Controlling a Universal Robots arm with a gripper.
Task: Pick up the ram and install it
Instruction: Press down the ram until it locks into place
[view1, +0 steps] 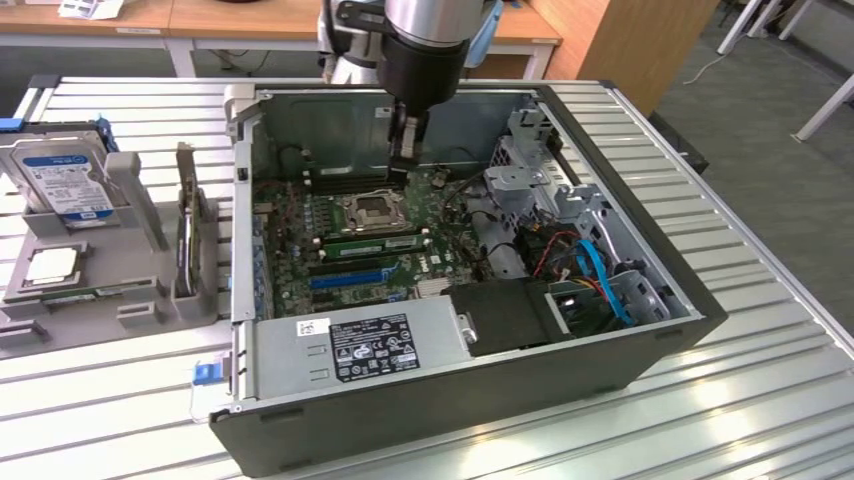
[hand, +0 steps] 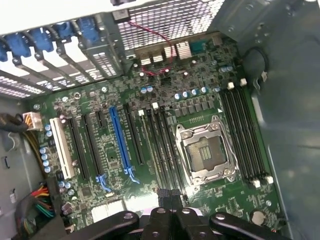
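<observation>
My gripper hangs inside the open computer case, above the motherboard and just past the CPU socket. Its fingers are shut, with nothing between them. In the wrist view the shut fingertips sit over the near end of the memory slots beside the CPU socket. A narrow green stick that looks like the ram lies on the grey holder at the exterior view's left. Another thin green strip runs along the slots beside the socket; I cannot tell whether it is a seated module.
A silver hard drive and an upright expansion card stand on the holder. The power supply closes the case's near side, and drive cages with blue cables fill the exterior view's right. Case walls ring the board.
</observation>
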